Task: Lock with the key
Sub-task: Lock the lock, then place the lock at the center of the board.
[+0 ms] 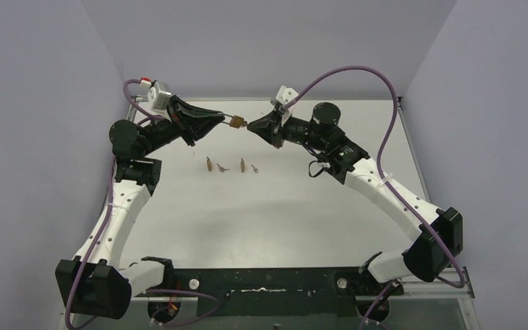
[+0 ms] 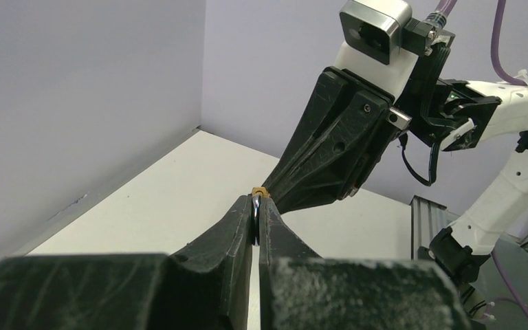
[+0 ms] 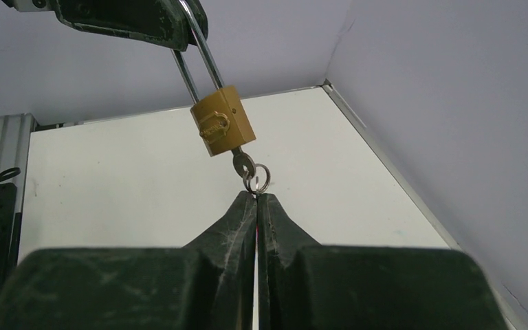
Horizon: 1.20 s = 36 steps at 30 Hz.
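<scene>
A small brass padlock hangs in the air between my two grippers, above the back of the table. My left gripper is shut on its silver shackle. In the left wrist view the shackle sits pinched between the jaws, with a bit of brass at the tips. In the right wrist view the padlock has a key in its underside, and both shackle legs reach the body. My right gripper is shut on the key's ring, just below the lock; it also shows in the top view.
Several small brass-coloured pieces lie in a row on the white table, below the grippers. Purple walls close the table at the back and sides. A metal rail runs along the table's right edge.
</scene>
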Motion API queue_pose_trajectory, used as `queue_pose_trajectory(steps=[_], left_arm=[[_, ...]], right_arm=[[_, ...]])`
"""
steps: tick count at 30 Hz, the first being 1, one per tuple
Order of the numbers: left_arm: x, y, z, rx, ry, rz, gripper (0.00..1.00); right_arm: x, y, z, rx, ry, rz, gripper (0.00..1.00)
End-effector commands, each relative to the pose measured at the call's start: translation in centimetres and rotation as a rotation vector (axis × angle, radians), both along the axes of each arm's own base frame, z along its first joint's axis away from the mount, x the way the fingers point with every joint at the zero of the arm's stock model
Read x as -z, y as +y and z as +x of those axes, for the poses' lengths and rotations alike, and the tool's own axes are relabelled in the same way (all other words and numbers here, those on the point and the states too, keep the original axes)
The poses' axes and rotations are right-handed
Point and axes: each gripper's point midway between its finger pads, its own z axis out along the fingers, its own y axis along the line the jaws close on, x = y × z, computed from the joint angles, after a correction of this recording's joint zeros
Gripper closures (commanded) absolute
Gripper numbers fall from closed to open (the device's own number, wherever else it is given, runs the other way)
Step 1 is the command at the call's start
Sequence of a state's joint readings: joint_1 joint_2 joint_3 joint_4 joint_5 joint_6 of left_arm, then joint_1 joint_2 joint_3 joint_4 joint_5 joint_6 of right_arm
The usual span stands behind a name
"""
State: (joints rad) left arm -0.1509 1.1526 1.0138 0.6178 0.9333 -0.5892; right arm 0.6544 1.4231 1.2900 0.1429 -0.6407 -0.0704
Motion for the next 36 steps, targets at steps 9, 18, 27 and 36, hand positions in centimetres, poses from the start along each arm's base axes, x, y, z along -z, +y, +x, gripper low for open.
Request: queue_pose_trajectory(steps=[9,18,27,36], left_arm=[[-2.3,1.5,0.0,-0.084,-0.079,-0.029,1.0],[-2.3,1.9,0.7,-0.107,-0.066,-0.043,1.0],[0.1,-0.4,2.2,-0.206,-0.019,0.024,1.0],[5.9,-2.2,6.3,-0.513,0.202,0.134,1.0]], right_arm=[[-3.3,-4.6,-0.6,0.1,-0.066,0.066,1.0],[-1.9,-7.5,-1.4,0.175,-0.032,0.046,1.0],[0.6,-11.4,-0.1,0.399,0.072,-0.009,1.0],[3.0,-14.0,1.7,0.616,0.21,-0.014,1.0]])
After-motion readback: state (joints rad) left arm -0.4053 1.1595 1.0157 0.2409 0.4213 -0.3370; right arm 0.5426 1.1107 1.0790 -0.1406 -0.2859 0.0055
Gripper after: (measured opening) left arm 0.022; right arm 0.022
